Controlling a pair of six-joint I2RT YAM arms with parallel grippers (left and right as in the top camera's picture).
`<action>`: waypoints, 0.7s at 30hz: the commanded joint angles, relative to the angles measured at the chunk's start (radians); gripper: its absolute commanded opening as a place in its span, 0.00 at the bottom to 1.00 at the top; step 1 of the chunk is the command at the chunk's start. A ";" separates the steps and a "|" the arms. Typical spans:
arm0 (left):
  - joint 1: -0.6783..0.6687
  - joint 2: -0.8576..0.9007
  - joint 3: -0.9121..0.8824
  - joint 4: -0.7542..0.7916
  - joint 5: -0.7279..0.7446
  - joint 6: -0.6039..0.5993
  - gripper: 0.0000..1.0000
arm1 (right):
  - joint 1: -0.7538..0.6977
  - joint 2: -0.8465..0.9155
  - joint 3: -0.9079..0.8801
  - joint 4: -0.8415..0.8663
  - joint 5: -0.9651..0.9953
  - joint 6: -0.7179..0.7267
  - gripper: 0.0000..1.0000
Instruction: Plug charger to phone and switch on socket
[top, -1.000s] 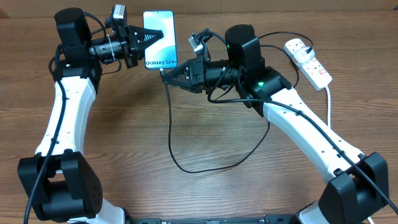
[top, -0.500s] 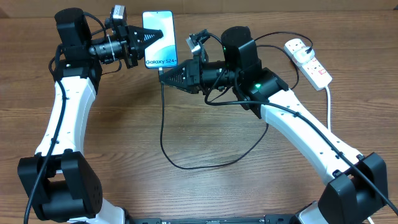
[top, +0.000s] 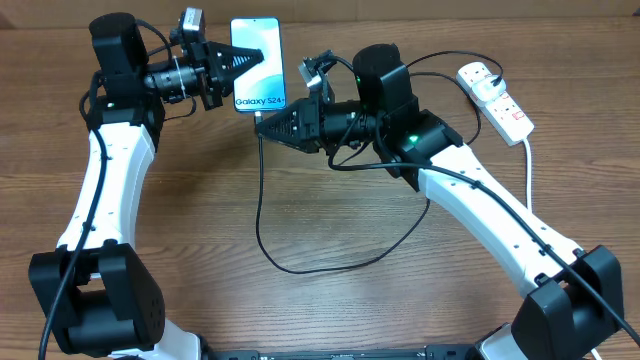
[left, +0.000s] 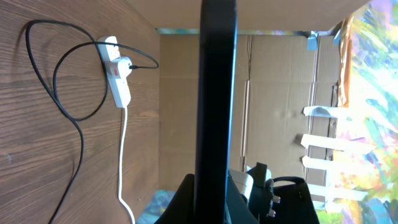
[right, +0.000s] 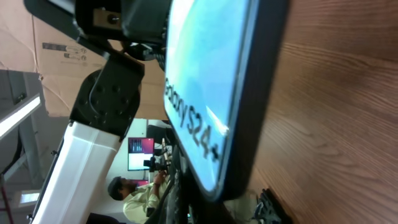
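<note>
The phone (top: 265, 80) is held off the table at the back, screen up, with my left gripper (top: 255, 57) shut on its left side. In the left wrist view the phone (left: 216, 93) is a dark edge-on bar rising from the left gripper (left: 214, 202). My right gripper (top: 260, 124) is shut on the connector end of the charger (top: 258, 215), its tip just below the phone's bottom edge. The right wrist view shows the phone (right: 208, 74) very close above the right gripper (right: 199, 208); the connector tip is hidden. The charger's white plug sits in the socket (top: 497, 95).
The black cable loops over the middle of the wooden table (top: 200, 230) and runs back behind the right arm. A thick white cord (top: 528, 160) leaves the socket (left: 117, 74) toward the front edge. Cardboard walls (left: 273, 93) stand behind the table.
My right gripper has crept a little left toward the phone's bottom edge, and the hanging cable loop has swung left with it. The left arm and phone stay nearly still.
</note>
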 joint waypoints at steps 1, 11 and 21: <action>-0.002 -0.008 0.015 0.002 0.087 0.021 0.04 | -0.041 0.008 0.006 -0.017 0.032 -0.003 0.04; 0.007 -0.008 0.015 0.002 0.086 0.020 0.04 | -0.043 0.008 0.006 -0.016 0.013 -0.003 0.04; 0.006 -0.008 0.015 -0.005 0.096 0.019 0.04 | -0.043 0.008 0.006 0.019 0.048 0.010 0.04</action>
